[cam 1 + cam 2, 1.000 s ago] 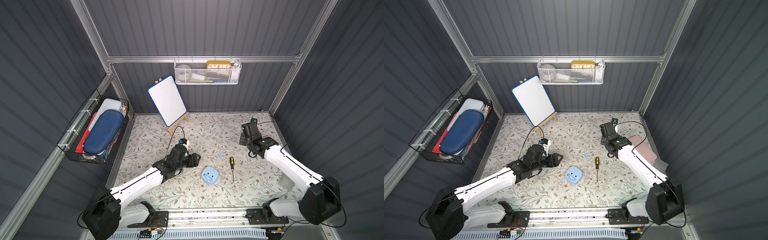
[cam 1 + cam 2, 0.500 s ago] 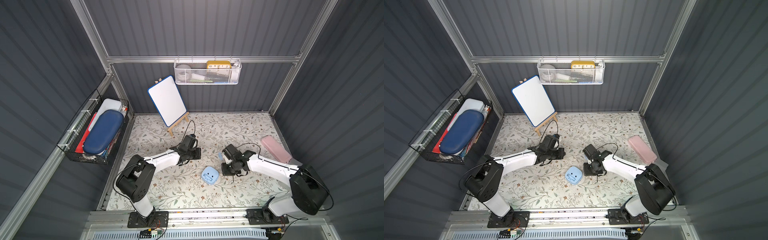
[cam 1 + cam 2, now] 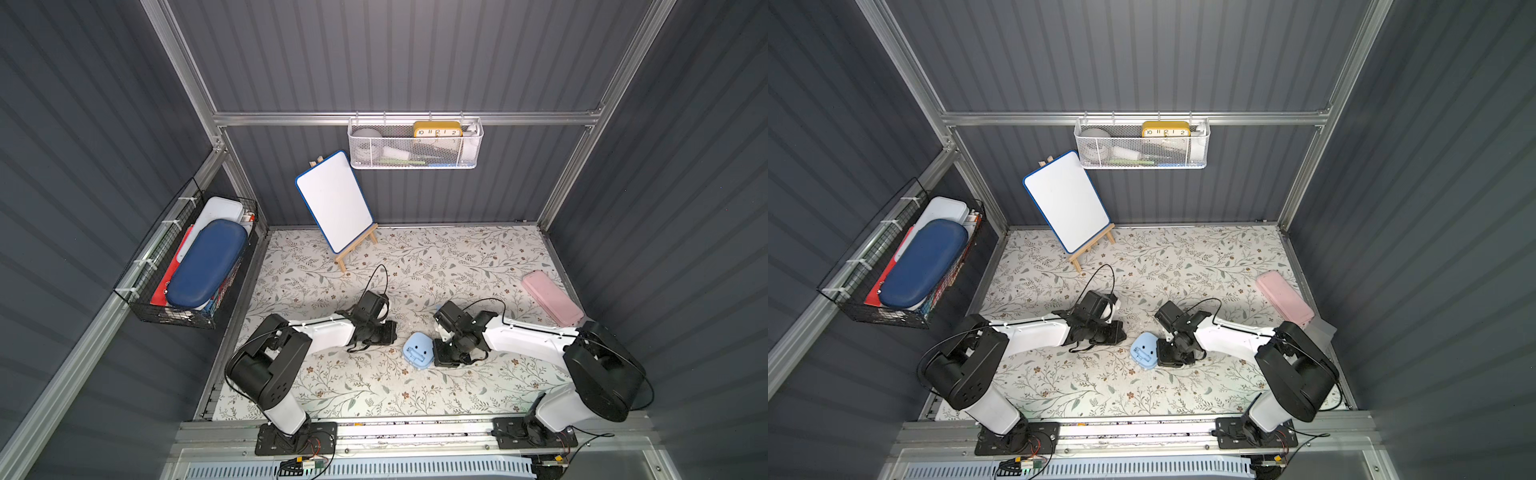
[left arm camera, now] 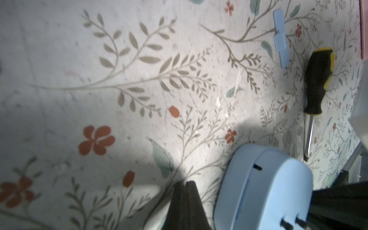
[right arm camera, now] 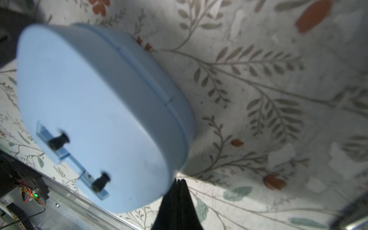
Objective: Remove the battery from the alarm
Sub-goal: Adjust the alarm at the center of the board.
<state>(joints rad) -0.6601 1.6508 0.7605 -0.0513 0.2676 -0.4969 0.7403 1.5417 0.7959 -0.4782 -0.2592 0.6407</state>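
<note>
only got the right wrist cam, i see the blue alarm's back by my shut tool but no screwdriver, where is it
observer: The screwdriver lies flat on the mat on the far side of the alarm, tip toward it. Only the left wrist view shows it.
operator: ok and where's the left tool
observer: The left tool is shut and empty. It sits low over the mat beside the alarm, with a gap between them.
</note>
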